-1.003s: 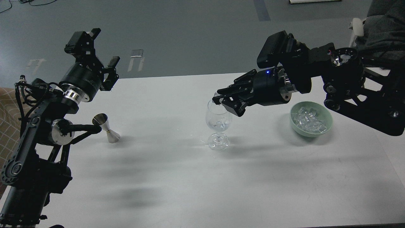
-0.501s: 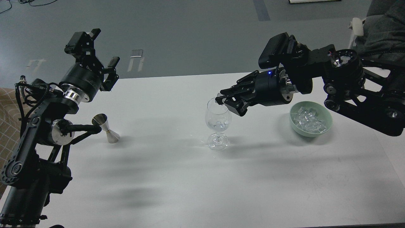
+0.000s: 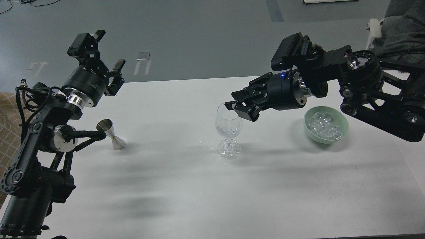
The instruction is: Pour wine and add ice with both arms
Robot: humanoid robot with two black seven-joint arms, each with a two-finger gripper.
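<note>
A clear wine glass [image 3: 228,132] stands upright at the table's middle. Its bowl holds a few small clear ice cubes [image 3: 227,128]; I cannot tell any wine from them. My right gripper [image 3: 234,102] hovers just over the glass's right rim, with its fingers slightly apart and nothing between them. A pale green bowl [image 3: 344,127] with several ice cubes [image 3: 323,125] sits to the right, under my right arm. My left gripper [image 3: 103,50] is raised at the far left, open and empty. A steel jigger [image 3: 111,134] stands below it on the table.
The white table [image 3: 199,192] has a few clear drops [image 3: 212,149] beside the glass's foot. A person in dark clothes [image 3: 405,30] sits at the far right behind my right arm. Grey floor lies beyond the table's far edge.
The clear ice cube that showed at my right gripper's fingertips over the glass no longer shows there. The right fingers have parted slightly. The left arm has not moved.
</note>
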